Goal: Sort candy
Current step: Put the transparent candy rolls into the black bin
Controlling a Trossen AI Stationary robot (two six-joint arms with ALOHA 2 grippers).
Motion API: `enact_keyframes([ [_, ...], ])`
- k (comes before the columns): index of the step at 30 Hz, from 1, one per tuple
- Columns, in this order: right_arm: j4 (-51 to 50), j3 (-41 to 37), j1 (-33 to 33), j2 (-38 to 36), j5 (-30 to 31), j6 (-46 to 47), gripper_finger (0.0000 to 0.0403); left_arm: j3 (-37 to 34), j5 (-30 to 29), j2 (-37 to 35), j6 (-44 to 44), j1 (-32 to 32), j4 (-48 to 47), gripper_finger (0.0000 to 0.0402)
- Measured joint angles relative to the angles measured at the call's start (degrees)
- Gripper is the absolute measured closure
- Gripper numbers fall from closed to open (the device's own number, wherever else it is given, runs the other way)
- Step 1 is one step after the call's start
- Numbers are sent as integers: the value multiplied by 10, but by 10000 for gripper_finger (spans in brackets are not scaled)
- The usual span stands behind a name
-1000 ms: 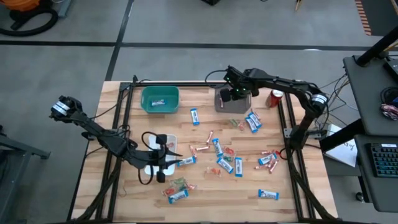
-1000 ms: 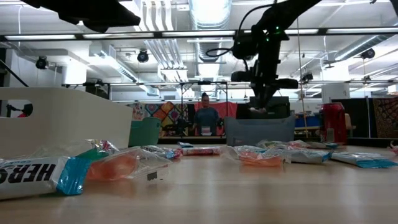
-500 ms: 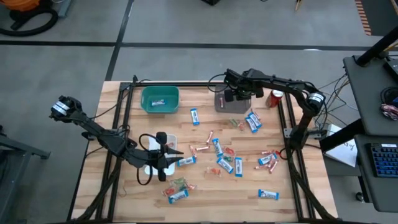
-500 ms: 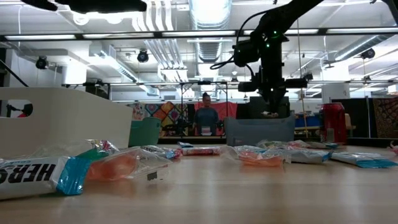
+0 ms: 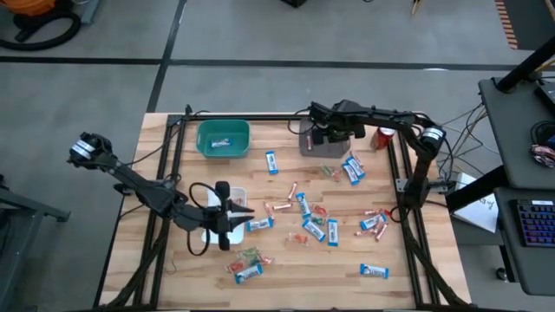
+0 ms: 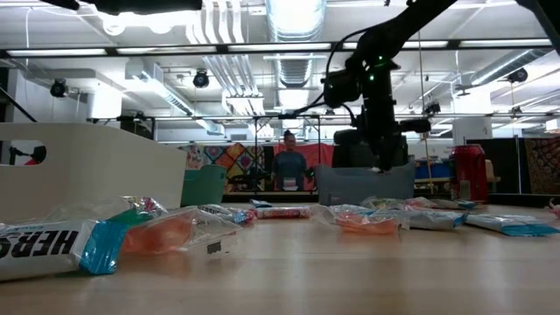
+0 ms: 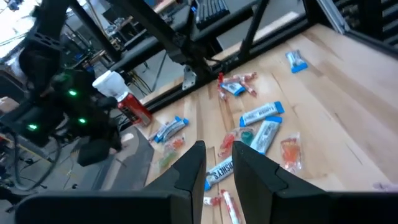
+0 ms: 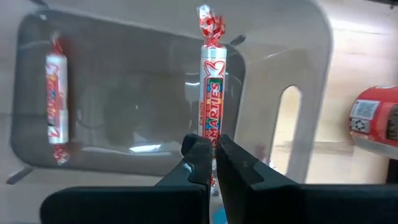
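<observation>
Right tool (image 8: 212,163) clamped on a Smarties roll (image 8: 212,106) above the grey bin (image 5: 323,143), surface's 1 o'clock. Risk: a late release could drop the roll onto the rim. Its wrist view shows a second roll (image 8: 56,99) inside. Left tool (image 7: 217,163) apart, waiting over the white bin.

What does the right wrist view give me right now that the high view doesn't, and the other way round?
Only the right wrist view shows that the right gripper is shut on a Smarties roll above the grey bin.

Only the high view shows the whole layout: the green bin, the scattered candy across the table, and the left gripper over the white bin.

Both show the grey bin, with a second roll already lying inside, and the red soda can beside it.
</observation>
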Motion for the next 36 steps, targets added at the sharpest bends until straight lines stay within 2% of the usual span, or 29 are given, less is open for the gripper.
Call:
enact_keyframes([
  [4, -1, 0, 1, 15, 0, -3, 391, -24, 0, -35, -24, 0, 5, 338],
  [12, -1, 0, 2, 19, 0, -3, 390, -83, 0, -111, -28, 0, 90, 338],
  [18, 0, 0, 2, 19, 0, -4, 390, -105, 0, -153, -35, 0, 95, 338],
  [26, 12, -4, 4, 19, 27, 0, 390, -107, 2, -161, -36, 0, 94, 338],
  [36, 33, -20, 4, 19, 23, 18, 390, -106, 3, -158, -36, 0, 94, 338],
])
